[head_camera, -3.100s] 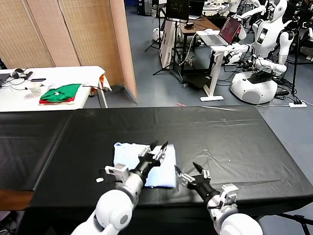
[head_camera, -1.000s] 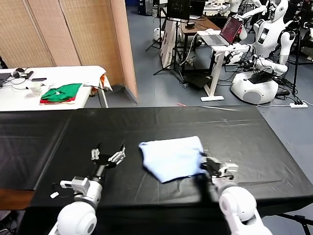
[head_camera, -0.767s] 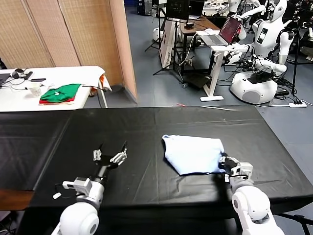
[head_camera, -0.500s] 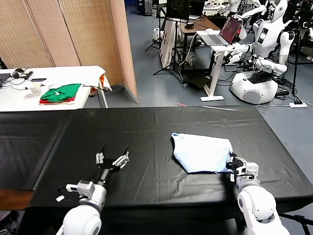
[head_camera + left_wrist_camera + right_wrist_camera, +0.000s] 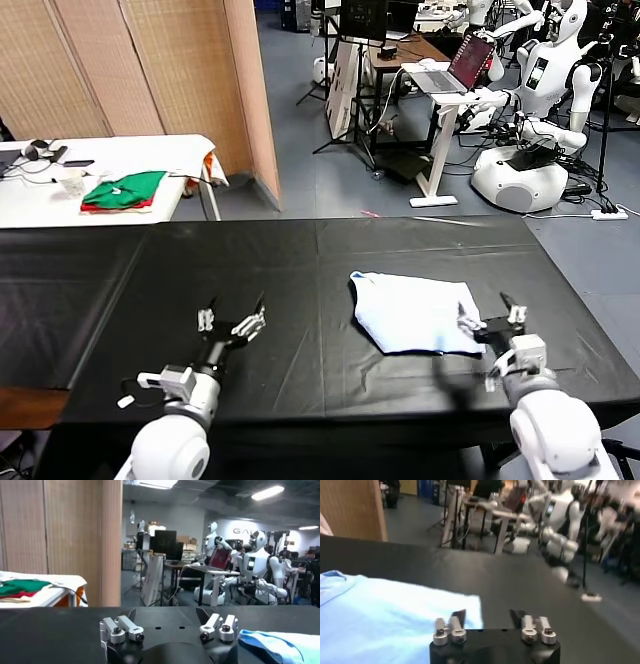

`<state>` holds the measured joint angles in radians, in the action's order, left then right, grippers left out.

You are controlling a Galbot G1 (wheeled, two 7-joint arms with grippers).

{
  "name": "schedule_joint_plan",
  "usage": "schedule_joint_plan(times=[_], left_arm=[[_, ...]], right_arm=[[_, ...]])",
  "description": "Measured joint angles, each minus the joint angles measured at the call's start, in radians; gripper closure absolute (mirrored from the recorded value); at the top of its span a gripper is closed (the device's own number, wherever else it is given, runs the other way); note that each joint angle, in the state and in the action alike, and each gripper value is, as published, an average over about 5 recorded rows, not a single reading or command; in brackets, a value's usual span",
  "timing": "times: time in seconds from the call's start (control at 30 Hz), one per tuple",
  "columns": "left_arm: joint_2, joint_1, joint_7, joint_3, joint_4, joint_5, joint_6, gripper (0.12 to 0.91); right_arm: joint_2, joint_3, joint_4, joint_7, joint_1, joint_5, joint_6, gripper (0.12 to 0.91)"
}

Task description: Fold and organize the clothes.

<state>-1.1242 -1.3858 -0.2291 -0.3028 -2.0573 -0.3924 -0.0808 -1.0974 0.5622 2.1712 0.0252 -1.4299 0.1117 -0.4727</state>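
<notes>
The clothes, one pale light-blue T-shirt, lie folded flat on the black table, right of the middle. My right gripper stands open at the shirt's near right corner. In the right wrist view the shirt spreads out to one side of the gripper, one finger overlapping its edge, with nothing between the jaws. My left gripper hovers open over bare black cloth well to the left of the shirt. The left wrist view shows that gripper empty, with the shirt off to the side.
The black-covered table fills the foreground. A white side table at the back left carries folded green and red garments. Beyond the far edge stand a wooden screen, a laptop stand and other robots.
My right gripper dragged the shirt to the right across the table, then opened and let go of it. The left gripper has moved left, away from the shirt.
</notes>
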Motion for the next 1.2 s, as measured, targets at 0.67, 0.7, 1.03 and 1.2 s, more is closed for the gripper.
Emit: schedule_joint_plan(times=[0.67, 0.7, 1.03, 1.2], left_arm=[[-0.01, -0.043, -0.003, -0.043, -0.014, 0.028, 0.003, 0.123], [-0.01, -0.045, -0.003, -0.044, -0.014, 0.029, 0.003, 0.123], [-0.01, -0.051, -0.004, -0.045, -0.012, 0.036, 0.002, 0.123], [-0.011, -0.056, -0.004, -0.046, -0.007, 0.039, 0.002, 0.123]], right_arm=[[0.178, -0.23, -0.03, -0.194, -0.059, -0.638, 0.308, 0.118], [0.185, -0.227, -0.027, -0.208, -0.057, -0.675, 0.317, 0.118], [0.229, -0.203, -0.033, -0.277, -0.049, -0.907, 0.378, 0.118], [0.233, -0.211, -0.051, -0.29, -0.035, -0.926, 0.388, 0.118]])
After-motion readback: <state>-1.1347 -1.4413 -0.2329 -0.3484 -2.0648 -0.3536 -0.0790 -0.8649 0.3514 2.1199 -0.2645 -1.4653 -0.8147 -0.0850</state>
